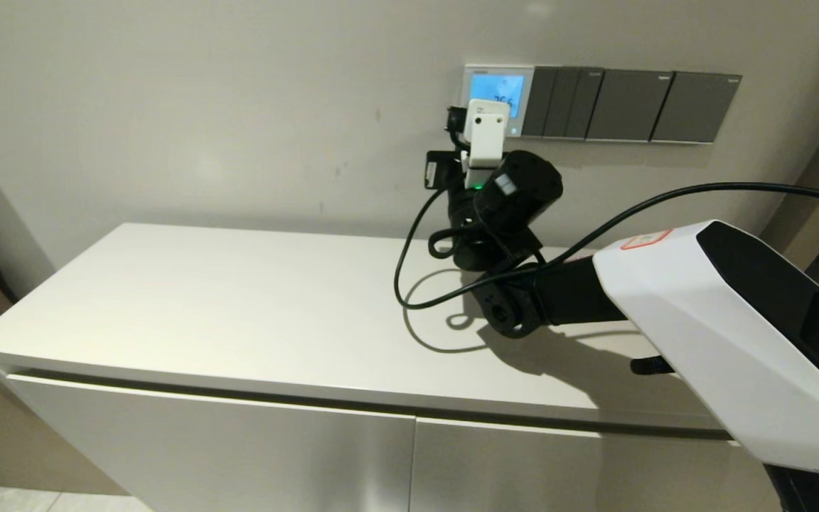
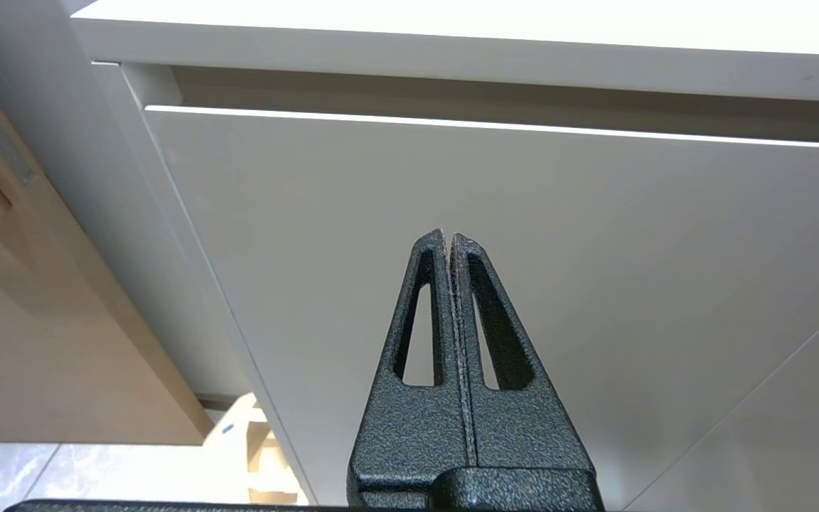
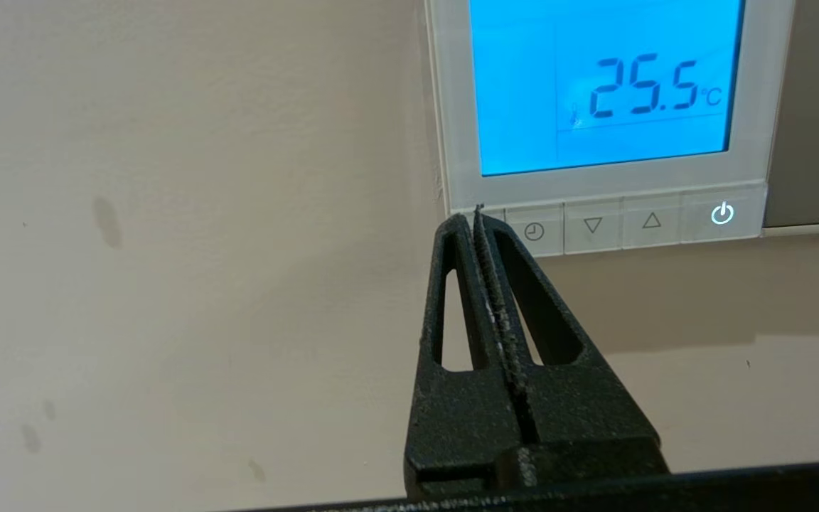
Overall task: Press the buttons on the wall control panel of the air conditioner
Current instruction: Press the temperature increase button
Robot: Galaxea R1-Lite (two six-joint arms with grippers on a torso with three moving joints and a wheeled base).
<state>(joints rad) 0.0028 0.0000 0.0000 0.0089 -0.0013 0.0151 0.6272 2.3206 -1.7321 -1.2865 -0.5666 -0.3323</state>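
A: Looking at the head view, where is the air conditioner's wall control panel (image 1: 496, 99)?

B: Upper centre of the frame, on the beige wall (image 1: 239, 107), touching the left end of a row of dark grey switch plates (image 1: 630, 105). Its screen (image 3: 605, 78) glows blue and reads 25.5 °C in the right wrist view.

A: And the buttons (image 3: 623, 224)?

B: A row along the panel's bottom edge: a clock, a down arrow, an up arrow, and a lit power symbol (image 3: 722, 213) at the right end of the row. The leftmost one sits behind the tool tip, so its marking is hidden.

A: Which arm is up there?

B: The right gripper (image 3: 477, 217), fingers pressed together into one narrow point, holding nothing. The tip lies over the panel's lower left corner; it may be touching the leftmost button, though contact is hard to judge from this angle.

A: The other arm?

B: The left gripper (image 2: 448, 238) is also closed flat and empty, hanging low in front of the white cabinet (image 2: 452, 178) door. In the head view the right arm reaches over the cabinet top, a black cable (image 1: 409, 249) looping beside it.
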